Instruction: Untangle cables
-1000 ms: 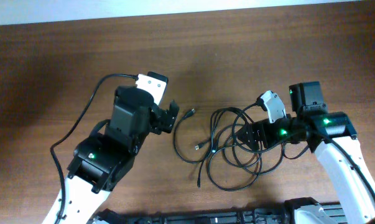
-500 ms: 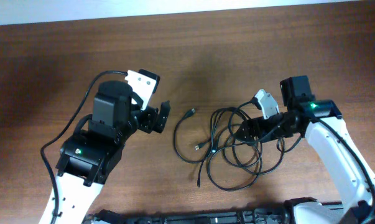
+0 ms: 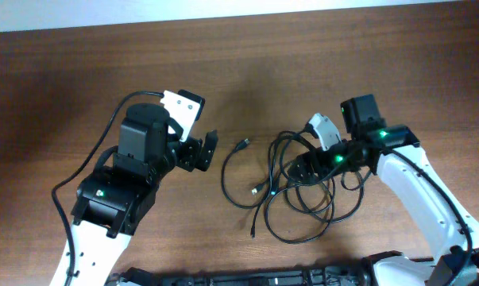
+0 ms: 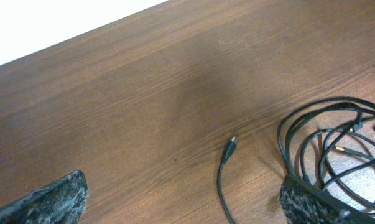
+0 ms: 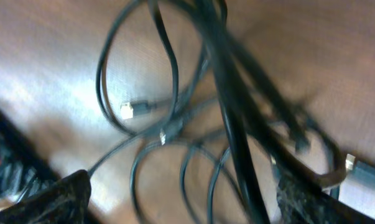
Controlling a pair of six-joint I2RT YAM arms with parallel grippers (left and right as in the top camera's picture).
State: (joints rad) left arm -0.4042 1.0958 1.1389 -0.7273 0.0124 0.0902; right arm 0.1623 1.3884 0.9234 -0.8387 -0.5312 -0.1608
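Observation:
The cables [image 3: 272, 171] lie as a loose tangle of thin black loops on the brown table, right of centre. One strand ends in a small plug [image 3: 243, 144] at the tangle's left, also in the left wrist view as the plug [image 4: 231, 147]. My right gripper [image 3: 301, 169] is low over the tangle's upper right. It is open, and several strands [image 5: 175, 134] run between its fingers [image 5: 53, 198] in the blurred right wrist view. My left gripper [image 3: 207, 151] is open and holds nothing, a short way left of the plug, with the tangle [image 4: 336, 140] past its right finger.
The wooden table [image 3: 318, 71] stretches bare behind the cables up to a pale edge at the back. My left arm's own thick black wire [image 3: 104, 155] loops off to the left. A dark rail [image 3: 263, 278] runs along the front edge.
My right gripper has moved left and a little down, over the tangle. My left arm pulled back to the left early on and has stayed still since. The cables have barely shifted.

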